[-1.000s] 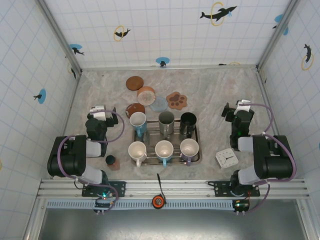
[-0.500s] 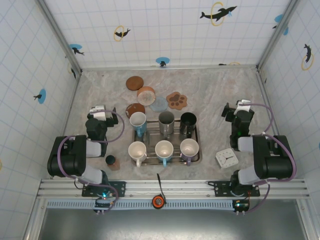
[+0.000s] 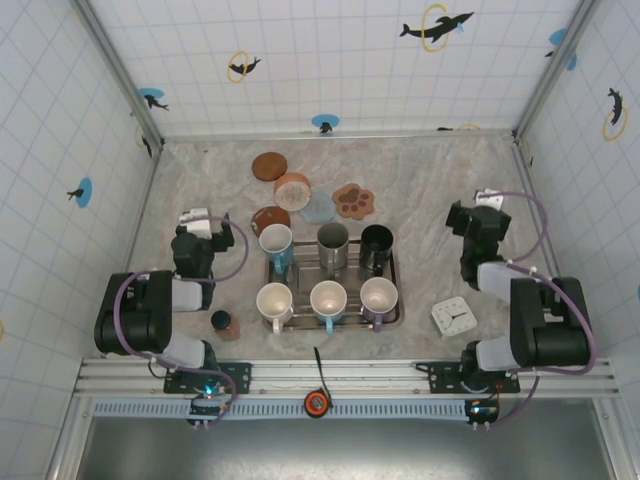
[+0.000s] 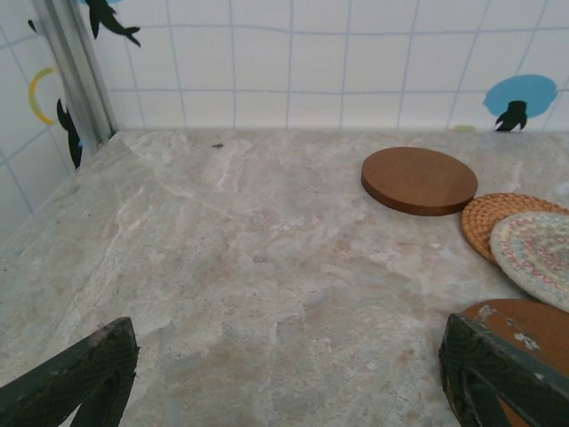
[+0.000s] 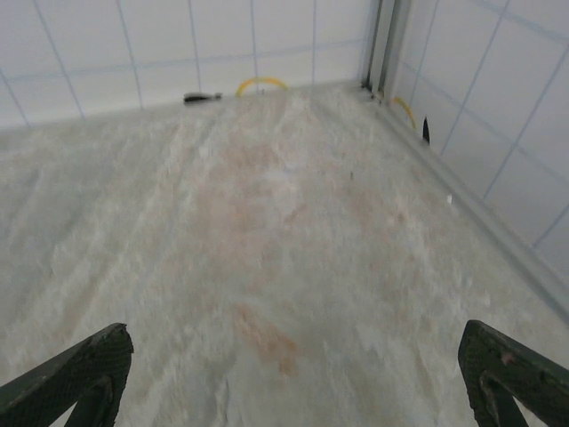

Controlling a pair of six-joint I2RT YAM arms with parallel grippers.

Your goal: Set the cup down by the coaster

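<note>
Shows left fingers point(image 4: 89, 372) apart, just left of nearest cup point(image 3: 276, 243) on tray point(image 3: 352, 325); coasters point(image 3: 292, 187) beyond, toward surface's far edge; right fingers point(image 5: 80, 366) apart, farther.

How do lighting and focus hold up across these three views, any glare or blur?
Top external: even light, no glare, the white clock sharp, the tiled walls splaying outward. Left wrist: the wooden coaster crisp, the near fingertips dark and soft. Right wrist: the marbled tabletop pale and slightly soft.
</note>
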